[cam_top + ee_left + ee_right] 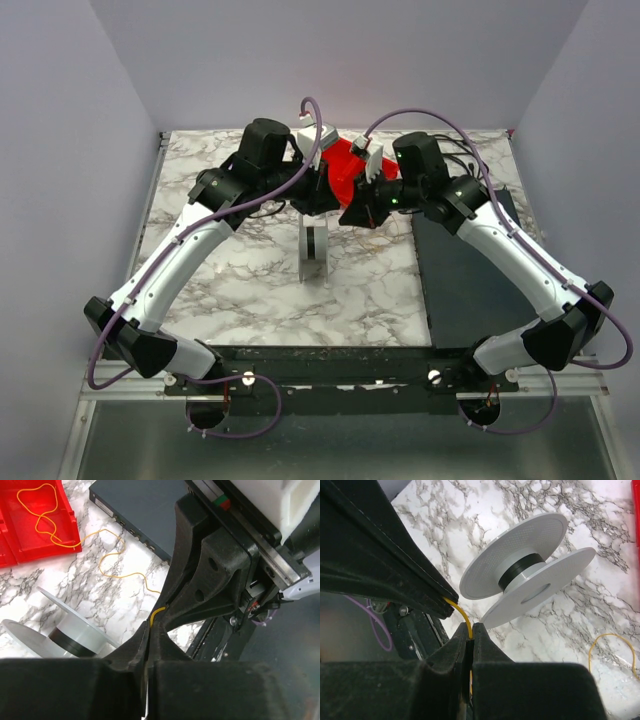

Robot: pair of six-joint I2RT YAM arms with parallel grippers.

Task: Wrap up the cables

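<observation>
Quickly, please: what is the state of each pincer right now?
Left pincer: closed, pinching the thin yellow wire.
Right pincer: closed, pinching the same wire.

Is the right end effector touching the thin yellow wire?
Touching. The right wrist view shows the yellow wire running down into the right end effector, whose jaws are shut on it with no gap.

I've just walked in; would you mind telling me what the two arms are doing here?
The two arms meet over the marble table. The left gripper and the right gripper each have their fingers shut on the thin yellow wire, close to one another. The rest of the wire trails loose across the table into the red tray. The grey spool sits nearby with no yellow wire visible on it, so winding seems not yet begun.
</observation>
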